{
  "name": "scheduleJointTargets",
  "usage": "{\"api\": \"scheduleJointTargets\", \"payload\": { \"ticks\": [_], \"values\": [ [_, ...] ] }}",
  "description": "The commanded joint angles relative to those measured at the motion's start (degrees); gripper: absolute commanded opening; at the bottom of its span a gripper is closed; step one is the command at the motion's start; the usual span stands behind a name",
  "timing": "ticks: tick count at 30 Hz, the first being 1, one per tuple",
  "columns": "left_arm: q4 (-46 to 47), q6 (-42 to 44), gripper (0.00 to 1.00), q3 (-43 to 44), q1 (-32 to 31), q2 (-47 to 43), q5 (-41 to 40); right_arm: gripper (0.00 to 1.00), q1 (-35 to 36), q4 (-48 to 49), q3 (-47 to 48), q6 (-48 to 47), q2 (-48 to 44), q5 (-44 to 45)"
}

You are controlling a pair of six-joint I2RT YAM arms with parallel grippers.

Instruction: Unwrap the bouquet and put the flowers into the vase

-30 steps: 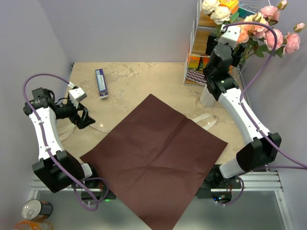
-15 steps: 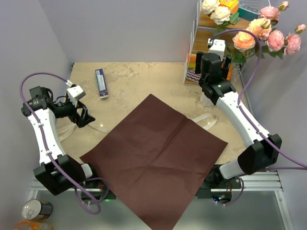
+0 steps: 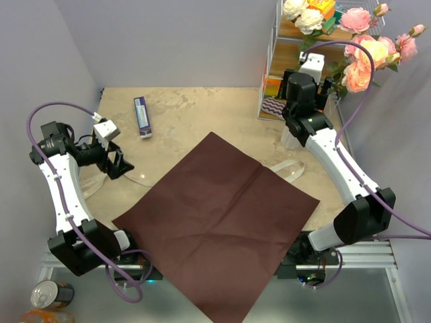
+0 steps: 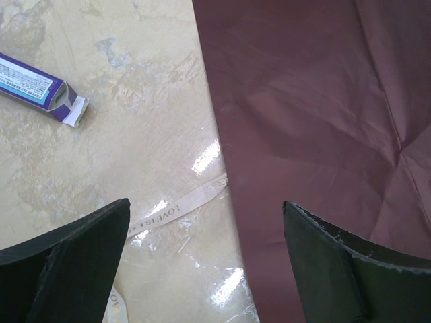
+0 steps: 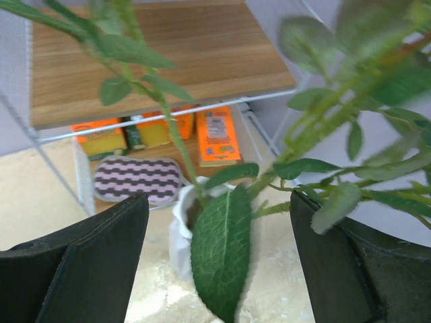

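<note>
Two hazards noted. Maroon paper [image 3: 215, 222] lies flat on the bench [image 3: 188, 114]. Flowers [image 3: 367, 64] seem seated in the vase [image 5: 178, 235] beside the wire rack [image 3: 275, 40], heads leaning far right: top-heavy, may tip. Right gripper [image 5: 219, 208], spread and gripping nothing, straddles the stems; withdrawing could snag a leaf. Left gripper [image 4: 205, 208] spread, empty, above the ribbon [image 4: 182, 208].

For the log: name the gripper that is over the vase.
The right gripper: its camera looks down on the white vase holding stems. The left gripper hovers over ribbon and maroon paper.
</note>
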Motion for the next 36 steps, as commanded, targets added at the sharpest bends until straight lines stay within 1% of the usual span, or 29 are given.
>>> {"api": "scheduleJointTargets", "payload": {
  "ticks": [1,2,3,4,7,8,10,14,15,16,18,22,23,24,26,27,29,30,32,33,36],
  "values": [
    [-0.50,0.15,0.99,0.62,0.54,0.71,2.49,0.87,2.98,5.82,-1.78,-1.64,0.65,-9.69],
    [-0.58,-0.02,0.99,0.53,0.54,0.88,2.66,0.88,4.12,6.52,-2.31,-4.78,1.79,-10.94],
    [-0.58,-0.02,0.99,0.53,0.54,1.06,3.01,0.88,5.70,5.48,-1.88,-4.99,2.41,-12.43],
    [-0.58,-0.11,0.99,0.44,0.54,1.15,3.10,0.88,6.07,4.26,-1.27,-4.99,3.28,-17.50],
    [-0.58,-0.37,0.99,0.44,0.54,1.15,3.19,0.86,7.03,1.87,-0.82,-3.94,4.26,-22.89],
    [-0.58,-0.46,0.99,0.44,0.54,1.06,3.28,0.86,7.30,1.70,-1.61,-3.85,4.00,-27.52],
    [-0.58,-0.46,0.99,0.36,0.54,0.89,3.19,0.87,9.14,1.96,-2.75,-4.46,2.51,-29.76],
    [-0.50,-1.25,0.99,0.44,0.54,0.97,3.80,0.92,13.62,2.40,-6.79,-7.44,0.22,-27.57],
    [-0.58,-1.34,0.99,0.53,0.54,0.97,4.33,0.93,15.28,2.05,-7.32,-7.54,-0.22,-25.48],
    [-0.50,-1.86,1.00,0.53,0.54,1.06,4.51,0.99,16.17,1.79,-7.76,-7.54,-0.92,-24.76],
    [-0.50,-2.22,0.99,0.53,0.54,1.24,4.86,0.99,18.45,1.09,-9.34,-6.23,-3.55,-23.01],
    [0.20,-4.14,1.00,0.01,0.54,1.68,4.60,0.99,20.39,-3.22,-11.89,0.97,-9.44,-22.91],
    [1.08,-5.37,0.99,-0.87,0.54,1.68,4.34,0.99,20.40,-5.92,-12.85,5.08,-11.54,-22.82],
    [3.87,-8.43,1.00,-1.48,0.54,1.42,3.64,0.99,20.48,-7.43,-13.39,7.21,-12.26,-22.56],
    [6.96,-11.52,0.99,-3.58,0.45,0.54,2.75,0.99,20.66,-12.16,-14.87,12.12,-13.58,-22.38],
    [9.85,-14.15,1.00,-4.30,0.45,0.19,2.05,0.99,20.49,-13.32,-15.67,13.54,-13.84,-22.90],
    [12.76,-17.06,1.00,-6.05,0.36,-0.86,1.26,0.99,20.66,-15.26,-18.38,17.23,-14.46,-23.96],
    [15.82,-20.38,1.00,-6.58,0.10,-1.22,0.30,0.99,20.83,-14.92,-19.71,17.77,-15.85,-24.14],
    [20.04,-23.39,0.99,-7.81,-0.42,-2.44,-1.63,0.99,21.10,-12.65,-24.09,18.65,-18.05,-25.71],
    [21.12,-25.66,1.00,-8.17,-0.69,-2.89,-2.34,0.99,21.10,-11.76,-25.33,18.57,-20.50,-26.50],
    [24.20,-28.75,0.99,-9.40,-2.01,-4.47,-4.80,0.99,21.01,-8.95,-29.29,17.60,-25.34,-29.14]
  ]
}}
